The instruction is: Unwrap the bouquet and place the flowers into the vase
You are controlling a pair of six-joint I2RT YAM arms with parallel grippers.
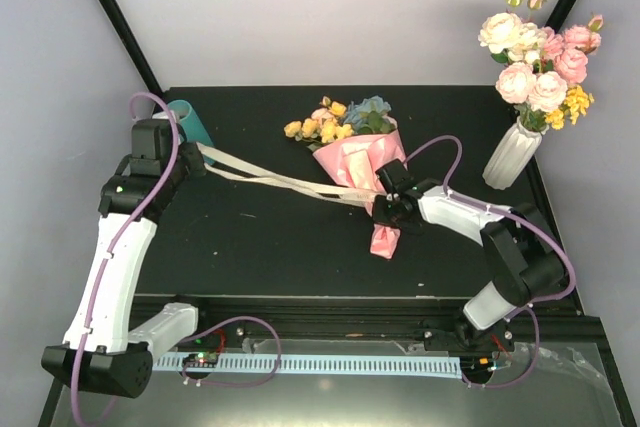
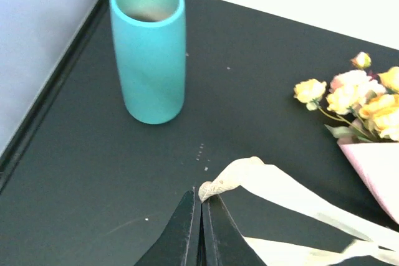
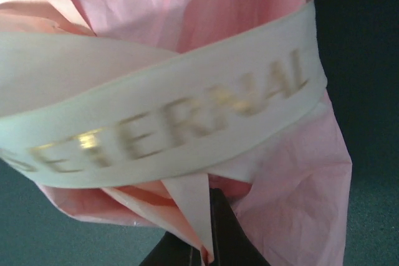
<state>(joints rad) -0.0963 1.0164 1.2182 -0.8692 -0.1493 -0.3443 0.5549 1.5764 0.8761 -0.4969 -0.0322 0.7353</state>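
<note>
Black table [image 1: 250, 247], bouquet [image 1: 355, 162] pinched by right tool [image 1: 388, 209], ribbon [image 1: 270, 179] by left tool [image 2: 201, 207]

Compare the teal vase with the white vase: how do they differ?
The teal vase is smooth-walled; the white vase is ribbed. The teal vase stands empty at the table's far left; the white vase, far right, holds pink and cream roses. Both stand upright on the black table.

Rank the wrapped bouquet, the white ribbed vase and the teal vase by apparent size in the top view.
1. wrapped bouquet
2. white ribbed vase
3. teal vase, partly hidden by the left arm, so this last ranking is unsure.
</note>
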